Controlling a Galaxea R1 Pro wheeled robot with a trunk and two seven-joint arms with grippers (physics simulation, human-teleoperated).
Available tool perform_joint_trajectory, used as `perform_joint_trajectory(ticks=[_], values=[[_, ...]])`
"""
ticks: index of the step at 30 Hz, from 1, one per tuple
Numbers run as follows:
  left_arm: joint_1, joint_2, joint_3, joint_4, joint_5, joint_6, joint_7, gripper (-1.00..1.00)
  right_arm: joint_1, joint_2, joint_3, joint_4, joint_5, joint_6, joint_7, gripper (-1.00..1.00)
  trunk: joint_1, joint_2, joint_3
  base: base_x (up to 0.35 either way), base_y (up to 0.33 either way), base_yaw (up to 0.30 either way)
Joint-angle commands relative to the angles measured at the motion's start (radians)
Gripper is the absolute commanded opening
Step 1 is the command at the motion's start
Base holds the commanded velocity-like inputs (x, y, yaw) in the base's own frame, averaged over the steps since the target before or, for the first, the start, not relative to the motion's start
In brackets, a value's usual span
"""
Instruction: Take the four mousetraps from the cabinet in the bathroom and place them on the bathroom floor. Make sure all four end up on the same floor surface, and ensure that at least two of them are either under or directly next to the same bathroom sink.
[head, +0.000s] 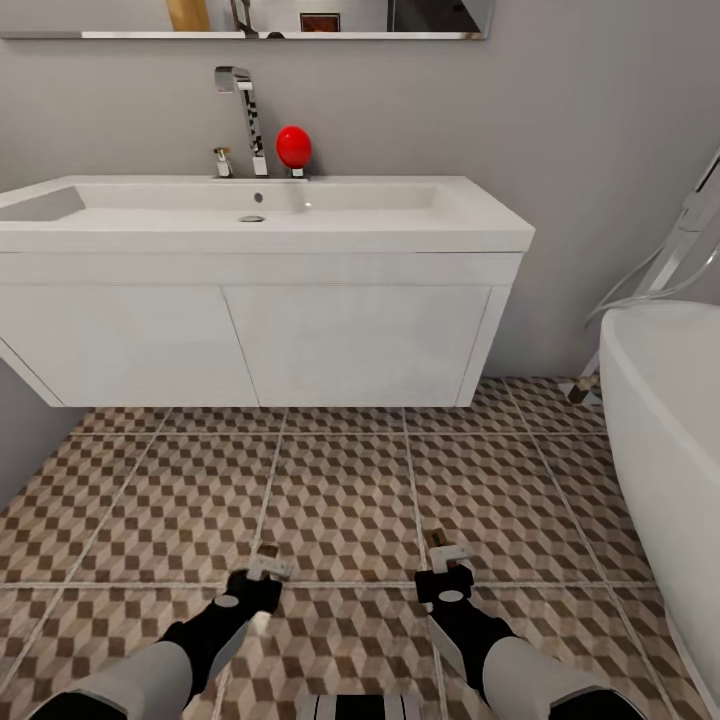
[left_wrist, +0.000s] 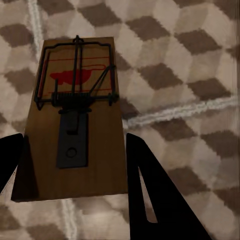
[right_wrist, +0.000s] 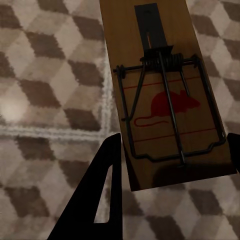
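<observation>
Between the dark fingers of the left gripper sits a mousetrap, a tan board with black wire and a red mouse mark, and from the wrist camera the fingers flank its two long edges closely enough that I take it as clamped. The right gripper carries a second mousetrap the same way, one finger plainly at its edge, the other just showing at the far side; again it reads as gripped rather than loose. From the head view both grippers, left and right, hang low over the bathroom floor, side by side, each with its small board poking forward.

Beyond them the patterned tiles run up to the white vanity, and the sink sits on top with its chrome tap and a red ball beside it. The rim of a white bathtub curves in at the right.

As for progress, I judge two traps fetched and carried to the sink but not yet set down; no trap lies on the tiles that I can see. These two want lowering near or under the vanity, and the other two are presumably left to collect from the cabinet.
</observation>
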Motion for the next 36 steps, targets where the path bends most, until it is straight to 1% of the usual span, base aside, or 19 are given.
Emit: perform_joint_trajectory(ticks=[1, 3, 4, 5, 6, 10, 12, 17, 22, 28, 31, 34, 36], values=[[0.0, -0.002, -0.007, -0.001, -0.017, -0.011, 0.001, -1.0, -0.001, 0.0, 0.003, 0.001, -0.005, -0.004, -0.004, -1.0, 0.0, 0.0, -0.001, 0.0, 0.0, 0.0], [0.0, -0.007, -0.006, -0.004, -0.043, -0.047, 0.001, -1.0, -0.001, 0.001, 0.001, 0.001, -0.005, -0.004, -0.003, -1.0, 0.0, 0.0, -0.001, 0.0, 0.0, 0.0], [0.0, -0.009, -0.006, -0.005, -0.046, -0.061, 0.001, -1.0, -0.001, 0.001, 0.001, 0.001, -0.005, -0.003, -0.003, -1.0, 0.0, 0.0, -0.001, 0.0, 0.0, 0.0], [0.0, -0.013, -0.006, -0.005, -0.051, -0.089, 0.002, -1.0, -0.001, 0.001, 0.0, 0.001, -0.005, -0.003, -0.003, -1.0, 0.0, 0.0, -0.001, 0.0, 0.0, 0.0], [0.0, -0.016, -0.006, -0.005, -0.053, -0.112, 0.002, -1.0, -0.001, 0.001, -0.001, 0.001, -0.005, -0.003, -0.003, -1.0, 0.0, 0.0, -0.001, 0.0, 0.0, 0.0], [0.0, -0.018, -0.005, -0.005, -0.056, -0.148, 0.003, -1.0, -0.001, 0.001, -0.004, 0.001, -0.005, -0.002, -0.003, -1.0, 0.0, 0.0, -0.001, 0.0, 0.0, 0.0], [0.0, -0.017, -0.004, -0.005, -0.055, -0.155, 0.002, -1.0, -0.001, 0.001, -0.004, 0.001, -0.006, -0.001, -0.003, -1.0, 0.0, 0.0, -0.001, 0.0, 0.0, 0.0], [0.0, -0.014, -0.002, -0.011, -0.054, -0.158, 0.003, -1.0, -0.001, 0.0, -0.004, 0.001, -0.006, 0.001, -0.006, -1.0, 0.0, 0.0, -0.001, 0.0, 0.0, 0.0], [0.0, -0.019, 0.001, -0.051, -0.053, -0.15, 0.006, -1.0, -0.001, -0.002, -0.004, 0.001, -0.007, 0.003, -0.012, -1.0, 0.0, 0.0, -0.001, 0.0, 0.0, 0.0], [0.0, -0.02, 0.008, -0.096, -0.044, -0.12, 0.008, -1.0, -0.001, -0.001, -0.004, 0.0, -0.007, 0.004, -0.015, -1.0, 0.0, 0.0, -0.001, 0.0, 0.0, 0.0], [0.0, -0.021, 0.011, -0.121, -0.022, -0.112, 0.01, -1.0, -0.001, 0.0, -0.003, 0.0, -0.006, 0.002, -0.015, -1.0, 0.0, 0.0, -0.001, 0.0, 0.0, 0.0], [0.0, -0.022, 0.01, -0.136, 0.008, -0.11, 0.012, -1.0, -0.001, 0.0, -0.003, 0.0, -0.005, 0.001, -0.016, -1.0, 0.0, 0.0, -0.001, 0.0, 0.0, 0.0], [0.0, -0.022, 0.01, -0.139, 0.018, -0.109, 0.013, -1.0, -0.001, 0.0, -0.003, 0.0, -0.005, 0.001, -0.016, -1.0, 0.001, -0.001, -0.008, 0.0, 0.0, 0.0]])
